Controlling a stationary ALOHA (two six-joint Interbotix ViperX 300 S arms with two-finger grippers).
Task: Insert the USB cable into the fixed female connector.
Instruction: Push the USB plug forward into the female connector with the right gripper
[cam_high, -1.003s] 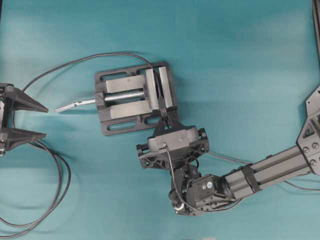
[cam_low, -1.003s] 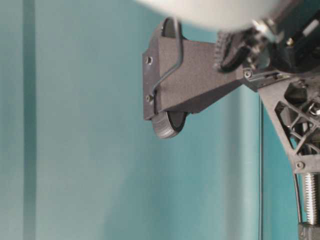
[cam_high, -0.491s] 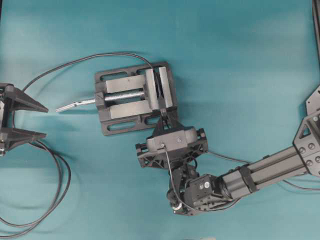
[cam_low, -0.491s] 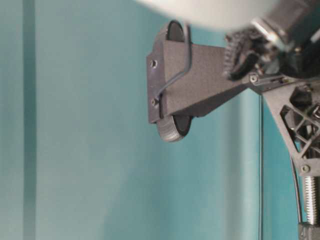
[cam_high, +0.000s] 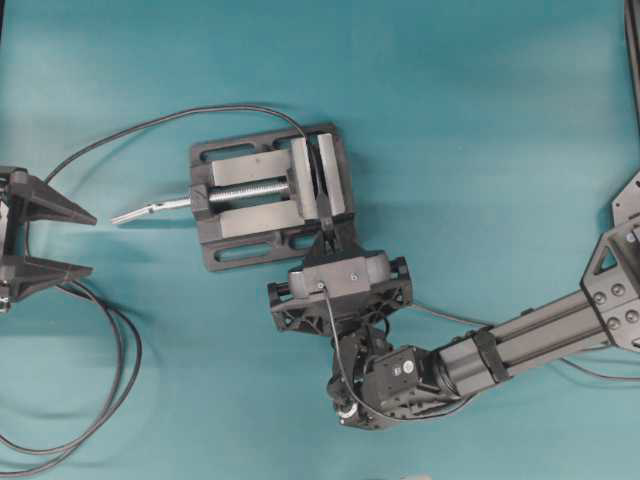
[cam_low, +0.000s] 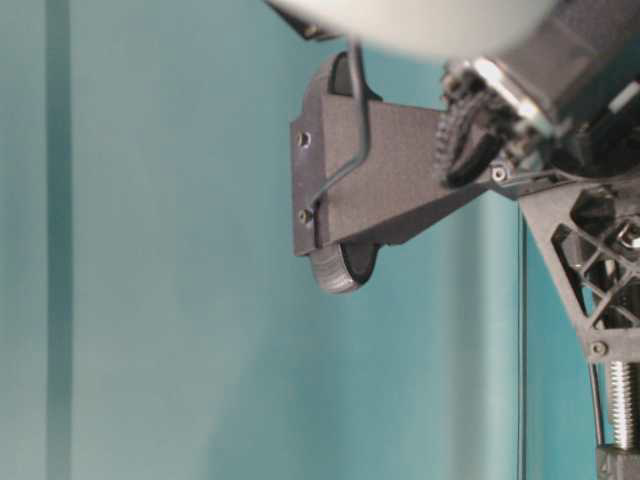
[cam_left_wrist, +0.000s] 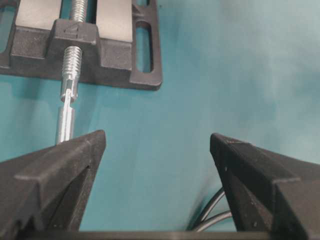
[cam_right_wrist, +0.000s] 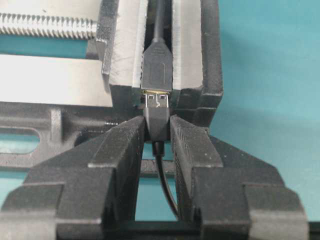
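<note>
The right gripper (cam_right_wrist: 157, 131) pinches the plug of the USB cable (cam_right_wrist: 158, 122) between its fingers; straight ahead of its tips the plug's metal end meets the fixed female connector (cam_right_wrist: 157, 70), clamped in the vise (cam_right_wrist: 200, 55). The left gripper (cam_left_wrist: 157, 150) stands wide open, holding nothing

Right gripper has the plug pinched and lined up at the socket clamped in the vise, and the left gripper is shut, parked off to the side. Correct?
Not quite. The left gripper is open, its fingers spread wide apart, as the left wrist view shows. The rest holds: the right gripper pinches the plug at the socket clamped in the vise.
</note>
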